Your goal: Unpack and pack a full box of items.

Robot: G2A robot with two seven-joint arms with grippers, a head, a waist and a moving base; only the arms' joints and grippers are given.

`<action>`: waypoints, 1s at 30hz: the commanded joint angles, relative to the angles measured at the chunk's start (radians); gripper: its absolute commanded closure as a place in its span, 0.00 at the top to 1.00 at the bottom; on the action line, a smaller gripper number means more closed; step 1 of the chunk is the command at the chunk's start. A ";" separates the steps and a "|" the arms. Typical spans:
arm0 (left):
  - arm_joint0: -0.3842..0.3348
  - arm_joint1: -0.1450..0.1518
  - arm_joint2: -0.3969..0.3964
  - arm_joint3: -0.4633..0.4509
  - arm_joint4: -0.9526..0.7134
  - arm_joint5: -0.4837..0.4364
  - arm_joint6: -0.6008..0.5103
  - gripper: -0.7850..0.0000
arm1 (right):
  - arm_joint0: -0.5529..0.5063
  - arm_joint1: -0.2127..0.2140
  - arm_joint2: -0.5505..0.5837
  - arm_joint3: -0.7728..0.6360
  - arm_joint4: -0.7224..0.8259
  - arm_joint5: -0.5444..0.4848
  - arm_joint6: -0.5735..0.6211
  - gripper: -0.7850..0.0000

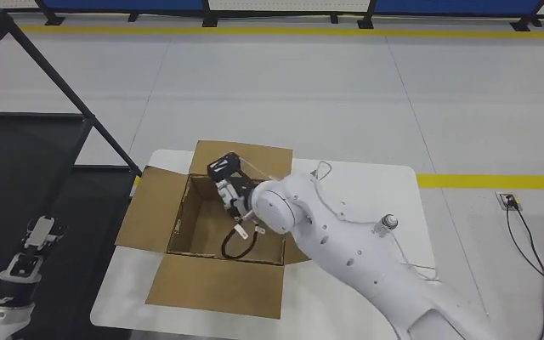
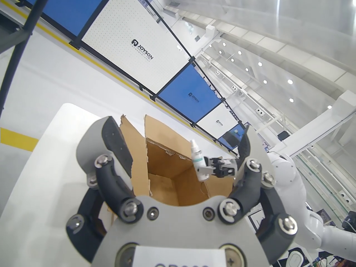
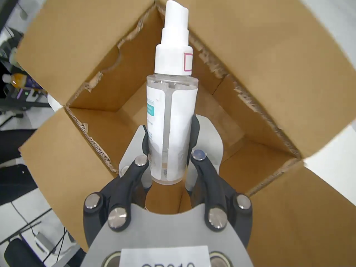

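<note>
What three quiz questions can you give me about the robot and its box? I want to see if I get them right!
1. True or false: the right hand is shut on a spray bottle.
2. Pick one. Where is the bottle, compared with the cardboard box?
A. Lying flat on the floor of the box
B. Held up over the open box
C. Standing on top of closed flaps
3. Fill the gap: the left hand holds nothing, and its fingers are ____.

Key: 1 true; 2 B; 3 open.
</note>
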 commanded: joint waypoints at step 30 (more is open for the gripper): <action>0.003 -0.001 -0.007 0.004 -0.006 0.001 0.001 1.00 | 0.158 -0.382 -0.185 0.849 0.153 -0.133 -0.156 0.52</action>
